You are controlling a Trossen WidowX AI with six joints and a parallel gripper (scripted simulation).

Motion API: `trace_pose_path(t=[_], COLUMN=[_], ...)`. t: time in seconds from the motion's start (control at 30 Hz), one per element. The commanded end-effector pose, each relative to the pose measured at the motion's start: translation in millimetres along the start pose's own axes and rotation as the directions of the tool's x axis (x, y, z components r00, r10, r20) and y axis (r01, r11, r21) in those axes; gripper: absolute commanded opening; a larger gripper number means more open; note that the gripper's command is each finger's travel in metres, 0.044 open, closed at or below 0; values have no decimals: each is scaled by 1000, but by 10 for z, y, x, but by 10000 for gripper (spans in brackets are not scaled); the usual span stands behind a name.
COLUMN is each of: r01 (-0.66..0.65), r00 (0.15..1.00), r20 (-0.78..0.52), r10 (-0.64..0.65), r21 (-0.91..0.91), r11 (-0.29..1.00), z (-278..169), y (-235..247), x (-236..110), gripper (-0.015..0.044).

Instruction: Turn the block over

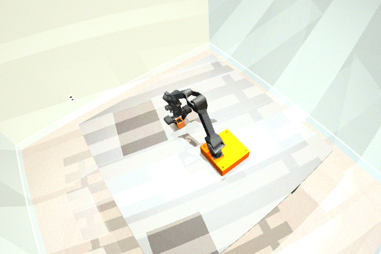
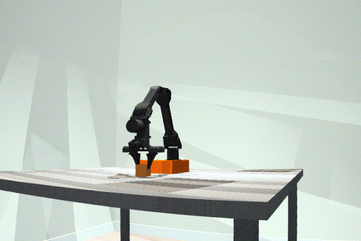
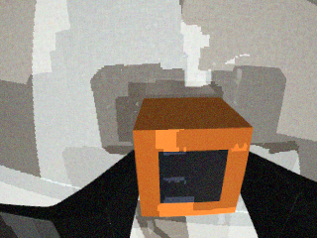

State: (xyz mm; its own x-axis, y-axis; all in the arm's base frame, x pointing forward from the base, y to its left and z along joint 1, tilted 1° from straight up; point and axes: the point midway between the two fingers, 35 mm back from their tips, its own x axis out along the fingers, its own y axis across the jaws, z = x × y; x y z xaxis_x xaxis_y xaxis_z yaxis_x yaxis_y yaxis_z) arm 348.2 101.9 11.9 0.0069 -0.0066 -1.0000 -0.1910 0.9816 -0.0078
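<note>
The orange block point(image 1: 180, 124) point(image 2: 142, 171) point(image 3: 190, 115) sits upright at the table top, in front of the arm's base. Its marked side, a dark square point(image 3: 193, 176) framed in orange, faces up towards the wrist camera. My gripper point(image 1: 179, 119) point(image 2: 142, 166) point(image 3: 186, 156) points down from above and is shut on the block, with one black finger against each of two opposite sides. The fingertips are partly hidden behind the block in the wrist view. The block's underside is hidden, and no gap shows between it and the table point(image 1: 147, 183) point(image 2: 198, 206).
The arm's yellow and orange base point(image 1: 235, 148) point(image 2: 178, 166) stands on the table close behind the block. The table's nearest edge in the exterior view lies some way in front of the block. Grey and brown patches and shadows mark the surface.
</note>
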Motion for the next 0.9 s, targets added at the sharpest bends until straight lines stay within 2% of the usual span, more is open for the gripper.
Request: trace_pose_path(t=[0.0,0.23,0.87], r01=[1,1,3], r00=[1000,999,945], r20=[26,37,326], r10=[-1,-1,-1], r21=[-3,-3,-6], r11=[1000,1000,1000], z=[40,42,60], y=[0,1,7], x=[-222,-217,-131], gripper=[0,0,0])
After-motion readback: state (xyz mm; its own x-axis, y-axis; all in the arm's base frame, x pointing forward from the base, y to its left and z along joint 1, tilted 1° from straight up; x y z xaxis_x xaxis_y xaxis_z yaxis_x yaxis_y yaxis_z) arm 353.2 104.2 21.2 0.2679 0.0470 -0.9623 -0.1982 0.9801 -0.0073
